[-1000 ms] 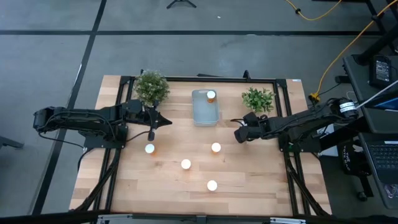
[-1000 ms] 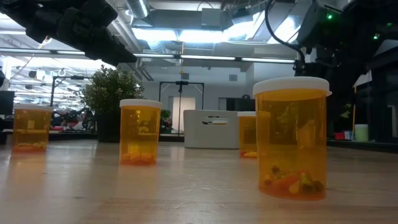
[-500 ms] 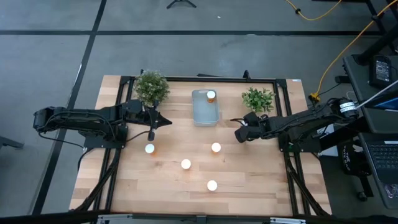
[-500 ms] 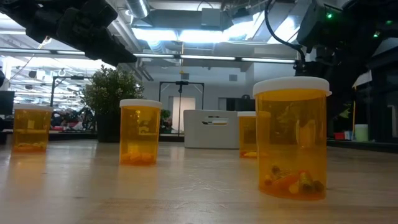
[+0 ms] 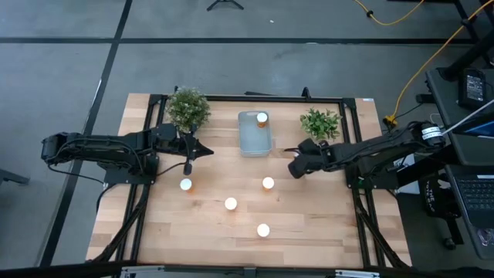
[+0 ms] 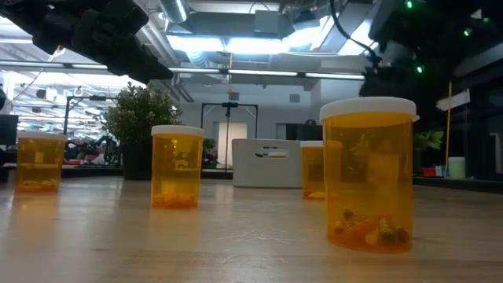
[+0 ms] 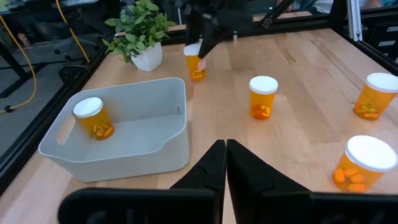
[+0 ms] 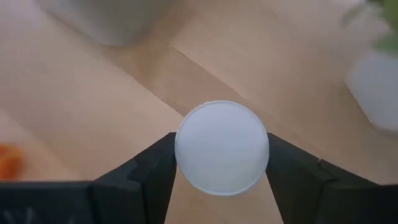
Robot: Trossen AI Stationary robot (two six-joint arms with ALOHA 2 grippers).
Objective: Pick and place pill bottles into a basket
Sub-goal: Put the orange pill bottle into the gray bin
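The basket sits at the far middle of the table with one pill bottle standing in its far right corner. Several orange, white-capped pill bottles stand on the wood. My right gripper is right of the basket, shut on another pill bottle. My left gripper hangs shut and holding nothing, left of the basket and above the leftmost bottle. My right gripper pinches the pill bottle's round white cap between its two fingers, one on each side of the rim. The fingers slant down from the table's right side. The bottle hangs upright below them; whether its base is clear of the wood I cannot tell.
Two potted plants stand at the far edge, one left of the basket and one right of it, close behind my right gripper. A black frame borders the tabletop. Bare wood lies between the standing bottles.
My right arm has risen a little: in the low view its dark mass has moved up and uncovered the plant behind it. The bottles on the table stand as before.
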